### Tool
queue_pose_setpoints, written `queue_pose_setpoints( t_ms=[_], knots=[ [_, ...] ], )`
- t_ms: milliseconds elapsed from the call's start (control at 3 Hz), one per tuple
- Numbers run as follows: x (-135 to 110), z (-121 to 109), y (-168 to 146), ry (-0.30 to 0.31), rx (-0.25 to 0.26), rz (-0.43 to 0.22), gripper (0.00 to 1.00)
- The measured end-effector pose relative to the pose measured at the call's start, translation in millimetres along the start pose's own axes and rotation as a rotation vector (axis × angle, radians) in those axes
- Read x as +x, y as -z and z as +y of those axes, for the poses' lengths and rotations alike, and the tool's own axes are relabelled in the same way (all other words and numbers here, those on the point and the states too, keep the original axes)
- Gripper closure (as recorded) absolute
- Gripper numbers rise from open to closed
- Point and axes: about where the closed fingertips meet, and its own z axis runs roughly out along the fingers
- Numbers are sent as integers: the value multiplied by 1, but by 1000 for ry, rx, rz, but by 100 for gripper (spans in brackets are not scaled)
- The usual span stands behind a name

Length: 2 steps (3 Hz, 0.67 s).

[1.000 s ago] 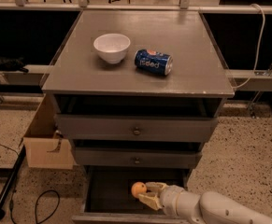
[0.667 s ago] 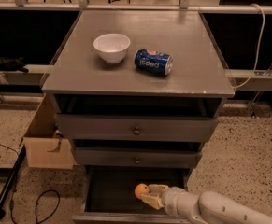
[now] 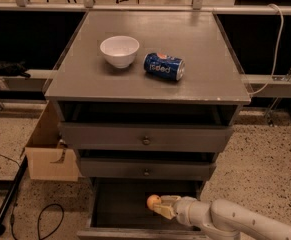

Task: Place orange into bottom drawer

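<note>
The orange (image 3: 153, 201) is a small round fruit inside the open bottom drawer (image 3: 120, 209), whose dark interior shows below the two upper drawers. My gripper (image 3: 161, 205) reaches into the drawer from the lower right on a white arm. Its pale fingers (image 3: 166, 211) lie against the orange's right side.
A white bowl (image 3: 119, 51) and a blue soda can (image 3: 164, 66) on its side rest on the grey cabinet top (image 3: 200, 74). The two upper drawers with round knobs (image 3: 146, 140) are slightly pulled out. A cardboard box (image 3: 47, 154) and cables lie on the floor at left.
The gripper and the orange have shifted slightly to the right inside the bottom drawer. Bowl and can have not moved.
</note>
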Motion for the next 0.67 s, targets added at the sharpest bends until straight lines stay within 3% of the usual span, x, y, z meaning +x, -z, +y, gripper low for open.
queue_pose_setpoints(
  t_ms=[667],
  knots=[
    [6,-18,-39,7,-7,65,100]
  ],
)
